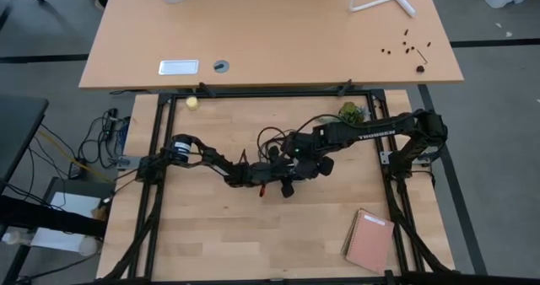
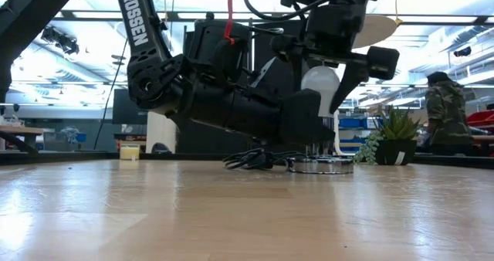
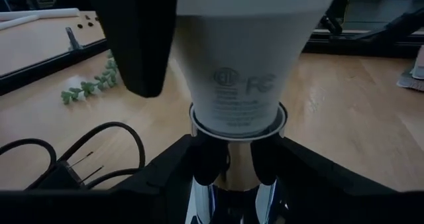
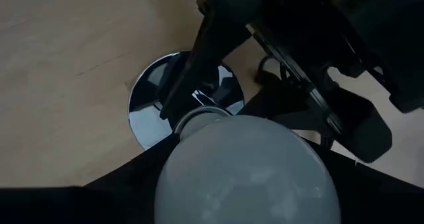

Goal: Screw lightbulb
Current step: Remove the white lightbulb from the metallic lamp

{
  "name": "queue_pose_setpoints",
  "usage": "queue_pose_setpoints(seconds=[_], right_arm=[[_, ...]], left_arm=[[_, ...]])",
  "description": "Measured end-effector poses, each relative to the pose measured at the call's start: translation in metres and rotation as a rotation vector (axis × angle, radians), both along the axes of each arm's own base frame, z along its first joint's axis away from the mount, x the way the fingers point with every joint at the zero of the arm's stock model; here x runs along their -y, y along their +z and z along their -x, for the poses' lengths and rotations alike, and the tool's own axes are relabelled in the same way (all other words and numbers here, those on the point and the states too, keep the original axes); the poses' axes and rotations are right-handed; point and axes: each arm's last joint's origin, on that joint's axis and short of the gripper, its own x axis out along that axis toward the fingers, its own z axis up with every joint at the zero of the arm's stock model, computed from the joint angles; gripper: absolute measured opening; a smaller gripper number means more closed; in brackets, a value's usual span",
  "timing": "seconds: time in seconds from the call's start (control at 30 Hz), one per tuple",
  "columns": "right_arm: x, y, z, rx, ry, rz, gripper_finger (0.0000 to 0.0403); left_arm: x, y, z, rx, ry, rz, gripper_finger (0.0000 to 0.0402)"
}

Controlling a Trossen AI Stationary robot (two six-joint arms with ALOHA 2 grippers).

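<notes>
The lightbulb [image 2: 321, 82] stands upright, neck down, directly over the round silver socket base [image 2: 319, 165] near the middle of the wooden table [image 1: 211, 234]. In the left wrist view its narrow end [image 3: 236, 111] sits in the chrome collar of the socket [image 3: 233, 177]; how far the thread has engaged cannot be seen.

The right gripper [image 2: 333, 68] comes down from above, with one finger [image 2: 349, 79] alongside the glass dome. In the right wrist view the dome [image 4: 246, 171] lies between its two dark fingers, but whether the pads press on the glass or stand just clear cannot be told. The left gripper [image 3: 233, 159] lies low along the table with a finger on each side of the socket collar, apparently bracing it; firm contact cannot be confirmed.

Judged procedure for the step in hand:

1. Keep the bulb axis vertical and centred over the collar. A tilted start risks cross-threading.
2. Hold the socket still with the left gripper so that the base and its black cord [image 3: 99, 151] do not turn with the bulb.
3. Grip the glass lightly at its widest part, turn, let go, re-grip.
4. Apply little downward force; the thread should draw the bulb in.
5. Stop when resistance rises.
</notes>
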Motion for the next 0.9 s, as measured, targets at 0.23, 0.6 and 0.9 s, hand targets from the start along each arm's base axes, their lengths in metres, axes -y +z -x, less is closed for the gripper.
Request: queue_pose_setpoints(seconds=[0.23, 0.6, 0.9], right_arm=[[-0.015, 0.000, 0.001, 0.002, -0.210, -0.072, 0.0324], [-0.017, 0.000, 0.002, 0.021, -0.908, -0.347, 0.0380], [-0.020, 0.000, 0.002, 0.114, -1.418, -0.468, 0.0374]], left_arm=[[0.002, 0.000, 0.000, -0.004, -0.039, 0.005, 0.0198], [0.002, -0.001, 0.000, -0.007, -0.038, 0.009, 0.0198], [0.002, -0.001, 0.000, -0.009, -0.026, 0.016, 0.0198]])
